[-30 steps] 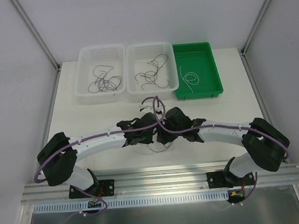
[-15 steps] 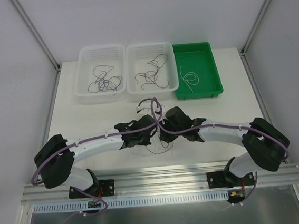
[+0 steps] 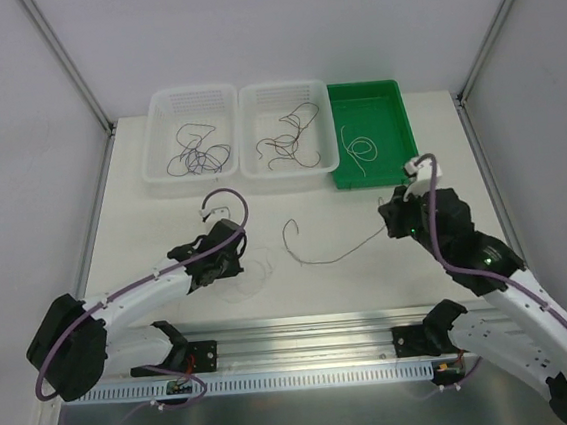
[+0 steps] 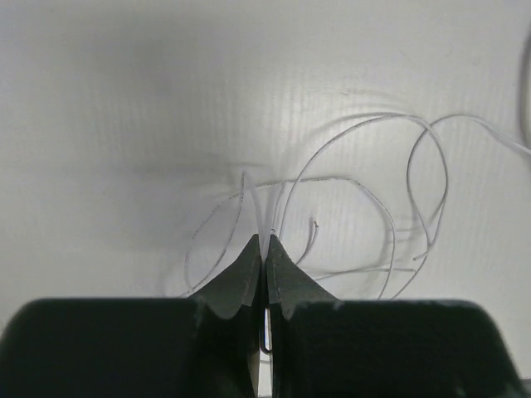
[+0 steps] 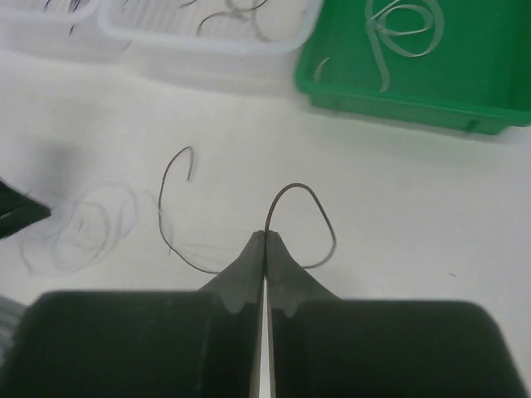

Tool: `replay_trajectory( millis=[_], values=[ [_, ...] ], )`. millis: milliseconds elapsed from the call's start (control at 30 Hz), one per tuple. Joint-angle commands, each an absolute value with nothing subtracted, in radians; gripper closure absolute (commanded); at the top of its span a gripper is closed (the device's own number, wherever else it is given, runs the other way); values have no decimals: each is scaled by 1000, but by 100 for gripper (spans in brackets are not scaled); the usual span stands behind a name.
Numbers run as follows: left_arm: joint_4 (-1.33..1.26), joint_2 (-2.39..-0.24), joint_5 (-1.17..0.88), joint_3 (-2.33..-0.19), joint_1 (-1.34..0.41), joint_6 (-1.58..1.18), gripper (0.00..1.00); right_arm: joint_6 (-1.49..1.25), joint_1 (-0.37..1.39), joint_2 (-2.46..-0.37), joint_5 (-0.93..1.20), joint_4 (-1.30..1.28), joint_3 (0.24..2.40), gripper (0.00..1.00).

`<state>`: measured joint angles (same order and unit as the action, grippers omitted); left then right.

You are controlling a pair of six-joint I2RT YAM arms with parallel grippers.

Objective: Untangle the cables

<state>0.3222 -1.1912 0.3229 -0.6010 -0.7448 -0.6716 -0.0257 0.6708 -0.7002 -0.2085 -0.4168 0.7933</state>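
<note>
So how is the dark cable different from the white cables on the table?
The dark cable is one strand stretched out long; the white cables are several, curled in loops. The right gripper pinches the dark cable; the left gripper pinches the white cables. Both are thin, bendy wires.

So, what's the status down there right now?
Left end effector shut on white cables. Right end effector shut on dark cable, strung out over table. Nothing in the way.
</note>
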Motion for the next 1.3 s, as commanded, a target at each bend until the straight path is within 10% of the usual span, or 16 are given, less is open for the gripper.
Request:
replay_trajectory(
  millis=[0,1033,1267],
  values=[
    [331,-1108,344,-555,-689,-695,100,-18,618,-623,-429,-647,909,99],
    [261,-1109,49,-529,-620,-634,100,92,597,-1067,-164,-496,1507,99],
    [232,-1123,23,-529,-687,-635,75,164,595,-1310,-112,-393,1804,99]
  ],
)
